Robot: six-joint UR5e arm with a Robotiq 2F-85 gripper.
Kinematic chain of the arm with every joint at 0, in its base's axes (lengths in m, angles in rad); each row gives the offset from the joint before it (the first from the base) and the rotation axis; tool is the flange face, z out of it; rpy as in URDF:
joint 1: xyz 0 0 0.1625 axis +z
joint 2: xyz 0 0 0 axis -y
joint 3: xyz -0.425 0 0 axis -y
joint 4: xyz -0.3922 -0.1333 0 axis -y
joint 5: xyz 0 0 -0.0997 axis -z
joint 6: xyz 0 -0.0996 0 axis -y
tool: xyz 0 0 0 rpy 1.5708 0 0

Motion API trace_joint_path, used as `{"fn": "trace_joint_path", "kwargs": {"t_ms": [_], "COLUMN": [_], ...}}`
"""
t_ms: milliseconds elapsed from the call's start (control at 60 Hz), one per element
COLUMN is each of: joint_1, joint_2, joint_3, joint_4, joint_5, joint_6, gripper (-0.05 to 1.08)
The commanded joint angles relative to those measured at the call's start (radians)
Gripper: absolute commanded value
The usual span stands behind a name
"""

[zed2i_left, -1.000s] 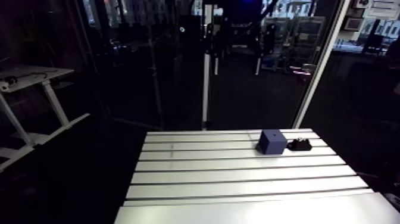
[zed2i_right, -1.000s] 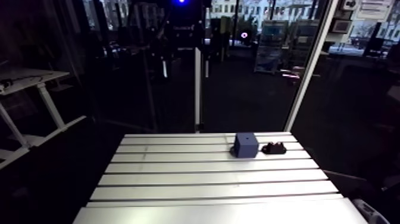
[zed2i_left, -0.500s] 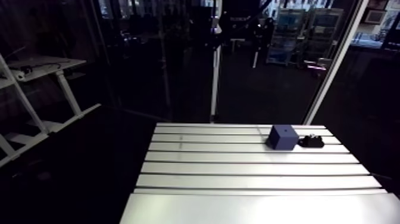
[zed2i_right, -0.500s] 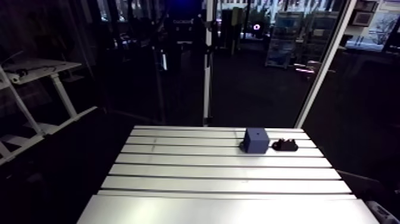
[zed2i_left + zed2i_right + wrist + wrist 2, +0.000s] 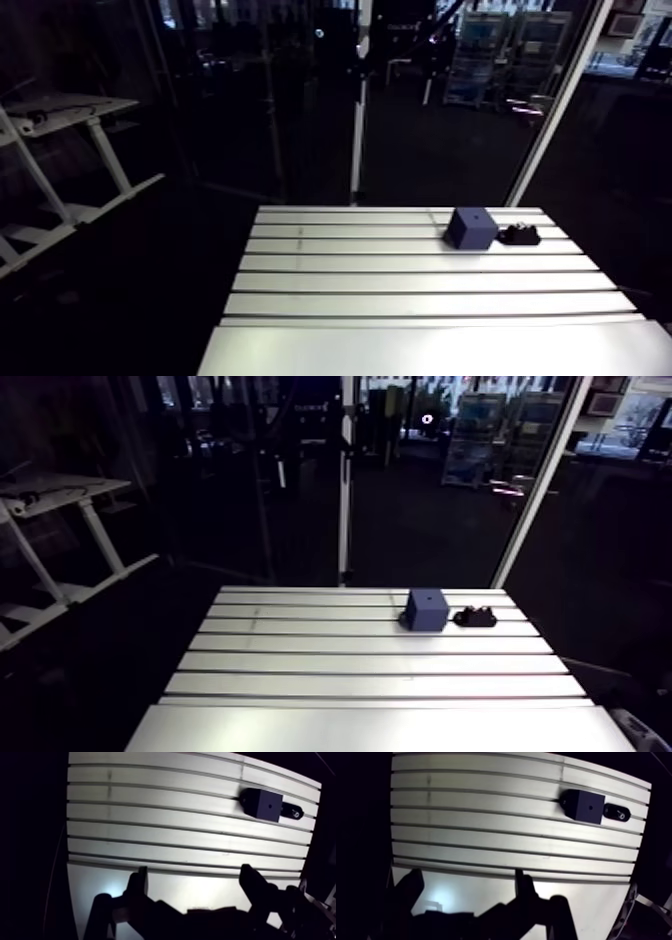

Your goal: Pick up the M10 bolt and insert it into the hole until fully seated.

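A dark blue block [image 5: 470,227] with a small hole in its top face stands near the far right corner of the slotted table [image 5: 400,290]. Right beside it, on the side toward the table's right edge, lies a small black piece [image 5: 519,236]. In the wrist view this black piece [image 5: 292,812] shows a pale spot, and I cannot tell whether it is the bolt or a holder. My gripper [image 5: 195,877] hangs high over the near part of the table, far short of the block [image 5: 263,803]. Its fingers [image 5: 141,883] are open with nothing between them.
The table's slots run left to right in the arm view. Its near edge strip [image 5: 430,350] is wide and bright. Beyond the far edge a slanted white post [image 5: 545,120] and a vertical post [image 5: 356,110] rise behind the table.
The whole arm view has shifted a little, so the camera has moved. The block and the black piece keep their places on the table.
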Motion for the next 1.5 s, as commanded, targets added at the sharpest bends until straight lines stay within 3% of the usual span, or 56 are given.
{"fn": "trace_joint_path", "kwargs": {"t_ms": [17,667,733,817,933,1100,1500], "joint_1": [-0.08,-0.202,-0.224,-0.254,-0.296,-0.329,-0.409], "joint_2": [0.0,0.019,0.02,0.019,0.019,0.028,0.076], "joint_3": [0.018,0.079,0.085,0.097,0.108,0.122,0.151], "joint_4": [-0.103,-0.179,-0.182,-0.224,-0.276,-0.289,-0.374], "joint_5": [0.001,0.024,0.038,0.069,0.09,0.086,0.095], "joint_6": [-0.092,-0.231,-0.23,-0.231,-0.254,-0.314,-0.37], "gripper": [0.0,0.01,0.01,0.01,0.01,0.01,0.01]}}
